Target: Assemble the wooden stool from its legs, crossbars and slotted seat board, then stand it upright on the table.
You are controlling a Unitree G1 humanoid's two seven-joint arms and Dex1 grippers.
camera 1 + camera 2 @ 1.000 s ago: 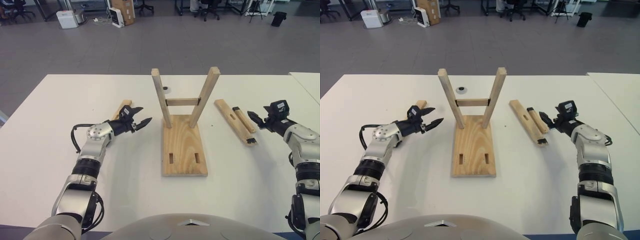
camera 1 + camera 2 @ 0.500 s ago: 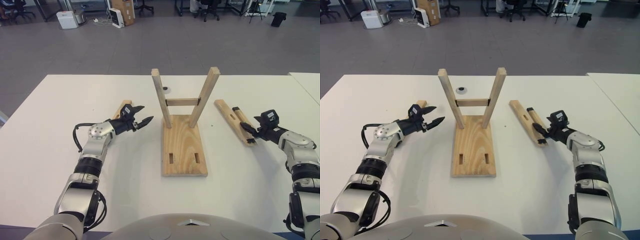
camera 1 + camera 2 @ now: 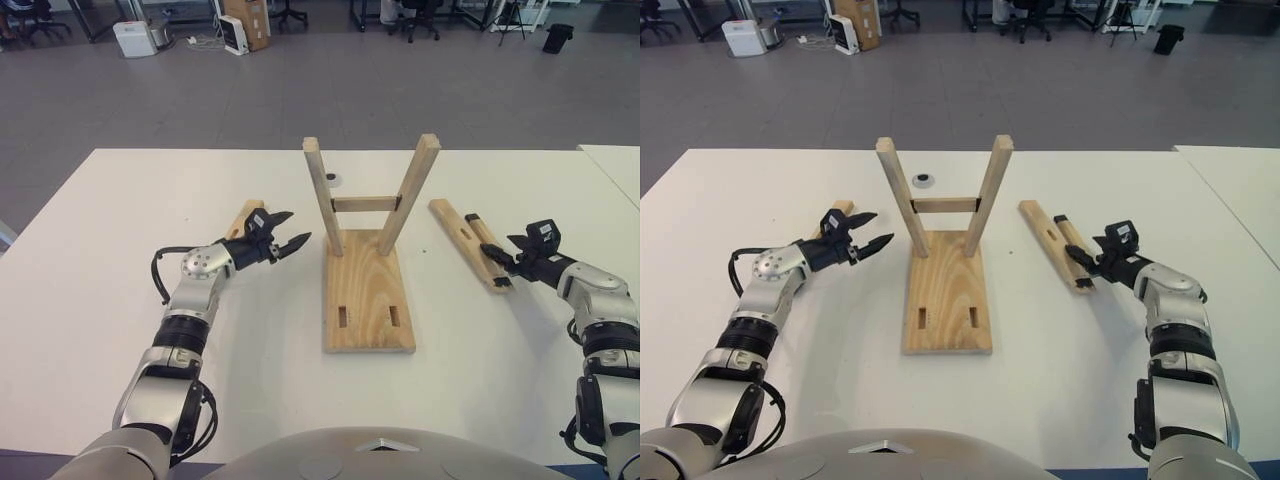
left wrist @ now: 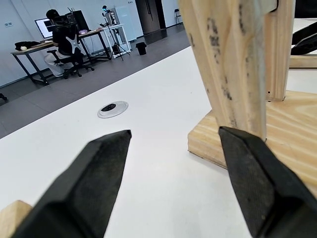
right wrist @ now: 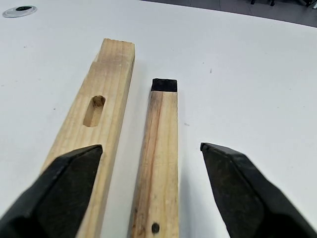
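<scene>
Seat board point(image 3: 368, 300) flat, a leg frame point(image 3: 365, 204) already standing at its far end. Right of the seat board, right gripper point(image 3: 495, 258) brought in over the near ends of the loose leg point(image 3: 455, 232) and loose crossbar point(image 5: 158, 148), fingers point(image 5: 64, 198) spread, holding nothing. Left of it, left gripper point(image 3: 300, 226) edged closer, also released. Probably ready for a pick.
</scene>
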